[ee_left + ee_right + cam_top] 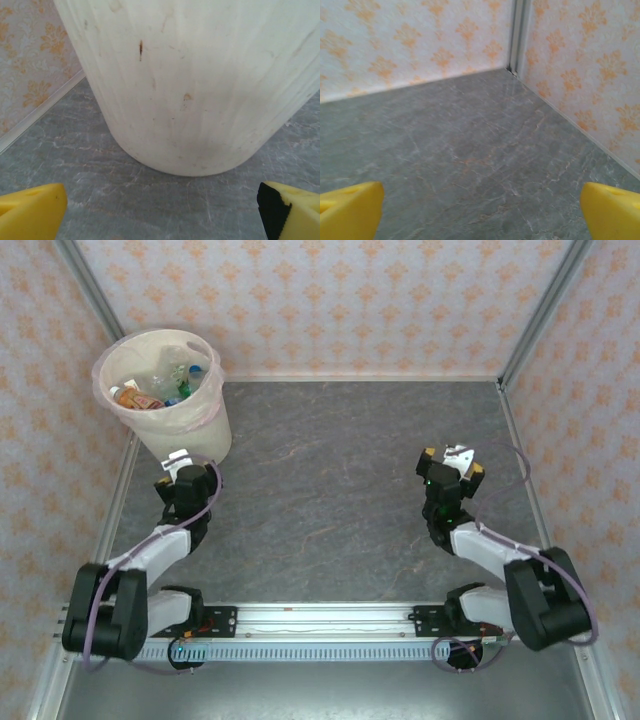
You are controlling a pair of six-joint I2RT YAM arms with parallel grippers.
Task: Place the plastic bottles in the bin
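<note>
Bottles (160, 385) sitting inside the bin (190, 430), far-left of desk (330, 500). Left tool (178, 460) hovering just before its base, spread, empty (nearer arm). Right tool (452, 455) also spread, empty, facing far-right corner.

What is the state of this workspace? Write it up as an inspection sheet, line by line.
Surface: grey marbled tabletop, no spills seen.
Job's things: bin stands in the far left corner; bottles lie inside it, and none are seen on the table.
Clutter: nothing seen.
Grippers: left claw open, empty, close in front of the bin's base; right claw open, empty, over bare table.
Cables: purple cables run along both arms, no snag seen.
Surroundings: orange-patterned walls, metal frame posts.
</note>
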